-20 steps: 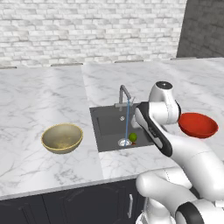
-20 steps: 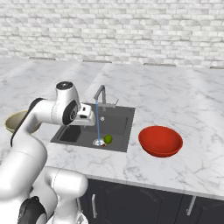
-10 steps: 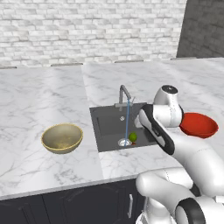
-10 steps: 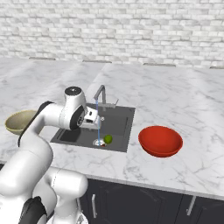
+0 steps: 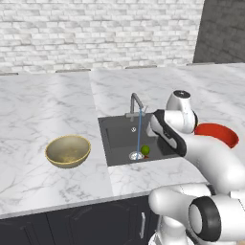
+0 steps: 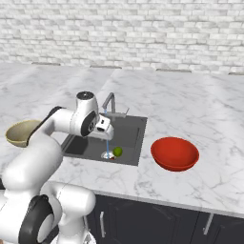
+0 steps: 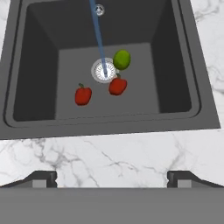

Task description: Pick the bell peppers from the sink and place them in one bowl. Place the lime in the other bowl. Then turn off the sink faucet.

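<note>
Two bell peppers (image 7: 83, 95) (image 7: 117, 85) and the lime (image 7: 122, 59) lie in the sink (image 7: 39, 65) around the drain (image 7: 104, 71), water running from the faucet (image 5: 136, 102). Gripper (image 7: 112, 178) spread wide, empty, above the counter edge.

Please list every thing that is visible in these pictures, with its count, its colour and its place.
bell peppers: two, red, on the floor of the sink, one apart from the drain, one beside the drain
lime: one, green, in the sink beside the drain
sink: one, dark grey, set in the counter
drain: one, round, metal, in the sink floor
sink faucet: one, grey, behind the sink, water running
tan bowl: one, on the counter left of the sink
red bowl: one, on the counter right of the sink
counter: white marble
wall: white brick, behind the counter
gripper: one, dark finger tips, open, above the sink's near edge
</note>
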### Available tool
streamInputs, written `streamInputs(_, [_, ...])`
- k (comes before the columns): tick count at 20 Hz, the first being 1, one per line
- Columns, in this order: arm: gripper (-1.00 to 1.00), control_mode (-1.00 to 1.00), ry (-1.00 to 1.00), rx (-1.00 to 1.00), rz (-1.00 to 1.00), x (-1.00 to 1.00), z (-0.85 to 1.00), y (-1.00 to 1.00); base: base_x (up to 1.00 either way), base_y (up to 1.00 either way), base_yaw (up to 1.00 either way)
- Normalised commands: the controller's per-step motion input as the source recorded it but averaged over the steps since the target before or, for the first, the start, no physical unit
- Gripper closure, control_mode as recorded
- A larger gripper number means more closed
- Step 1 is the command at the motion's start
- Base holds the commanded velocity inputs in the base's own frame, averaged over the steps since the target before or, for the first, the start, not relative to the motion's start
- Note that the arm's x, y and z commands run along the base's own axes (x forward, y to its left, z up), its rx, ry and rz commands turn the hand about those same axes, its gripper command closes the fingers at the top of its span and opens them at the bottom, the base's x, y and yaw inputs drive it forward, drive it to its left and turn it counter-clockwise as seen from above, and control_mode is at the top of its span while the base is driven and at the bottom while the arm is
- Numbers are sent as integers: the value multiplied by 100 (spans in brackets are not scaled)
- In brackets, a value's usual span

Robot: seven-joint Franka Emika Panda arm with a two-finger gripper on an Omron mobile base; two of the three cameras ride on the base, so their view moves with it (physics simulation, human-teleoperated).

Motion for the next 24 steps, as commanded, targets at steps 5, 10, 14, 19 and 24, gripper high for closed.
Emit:
streamInputs(5, [-100,-100,9,0,-4,29,-12,0,0,0,0])
streamInputs(10, [-100,-100,0,0,-2,25,-32,0,0,0,0])
streamInputs(14, [-100,-100,0,0,-1,19,-39,0,0,0,0])
streamInputs(19, [-100,-100,0,0,-1,20,-29,0,0,0,0])
streamInputs(24, [-100,-100,0,0,0,12,-19,0,0,0,0])
